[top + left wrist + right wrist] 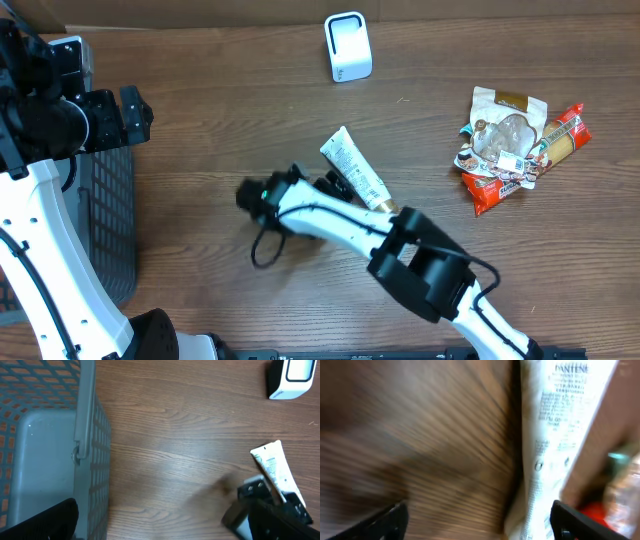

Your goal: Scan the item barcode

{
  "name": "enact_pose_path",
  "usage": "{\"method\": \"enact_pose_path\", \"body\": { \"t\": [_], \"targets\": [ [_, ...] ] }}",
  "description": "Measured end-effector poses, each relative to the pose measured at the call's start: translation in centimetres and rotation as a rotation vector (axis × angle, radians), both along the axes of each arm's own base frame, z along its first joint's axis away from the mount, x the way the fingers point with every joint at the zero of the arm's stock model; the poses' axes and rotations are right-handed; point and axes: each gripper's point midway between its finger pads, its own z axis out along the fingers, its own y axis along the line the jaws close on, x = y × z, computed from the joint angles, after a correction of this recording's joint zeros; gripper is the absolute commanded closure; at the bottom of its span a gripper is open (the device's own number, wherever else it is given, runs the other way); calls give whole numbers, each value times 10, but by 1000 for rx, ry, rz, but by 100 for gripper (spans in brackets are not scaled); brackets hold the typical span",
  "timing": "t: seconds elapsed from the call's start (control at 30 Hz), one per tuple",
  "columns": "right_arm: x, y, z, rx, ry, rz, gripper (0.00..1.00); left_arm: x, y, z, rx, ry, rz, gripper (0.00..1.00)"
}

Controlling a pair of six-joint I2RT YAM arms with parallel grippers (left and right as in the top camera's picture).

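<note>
- The tube (352, 168) is lying flat on the wooden worktop (200, 60), near its middle, printed side facing up; the white scanner (347, 46) is standing well apart from it at the far edge.
- The right gripper (477, 517) is hovering low over the tube with its fingers spread wide; the tube is lying between them, unpinched; this view is blurring.
- The left gripper (138, 112) is hanging spread and holding nothing, over the rim of the grey basket (105, 220) at the left side.
- Some snack packets (520, 145) are sitting heaped at the right, well apart from the tube.
</note>
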Motion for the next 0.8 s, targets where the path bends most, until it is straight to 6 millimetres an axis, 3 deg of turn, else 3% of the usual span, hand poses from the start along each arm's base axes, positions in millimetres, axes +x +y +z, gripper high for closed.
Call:
{"method": "enact_pose_path", "body": {
  "t": [0.03,0.1,0.2,0.23,0.37,0.53,0.6,0.8],
  "targets": [
    [4,4,2,48,16,-24,20,0,0,0,0,0,0,0],
    [18,15,8,184,59,-86,36,0,0,0,0,0,0,0],
    [48,24,14,399,106,-184,64,0,0,0,0,0,0,0],
    [58,24,14,457,118,-205,66,0,0,0,0,0,0,0],
    [102,9,17,651,123,-343,86,0,0,0,0,0,0,0],
    [156,-20,26,810,32,-497,96,0,0,0,0,0,0,0],
    [167,-22,27,846,5,-523,96,0,0,0,0,0,0,0],
    [163,-15,6,877,15,-550,96,0,0,0,0,0,0,1]
  ]
}}
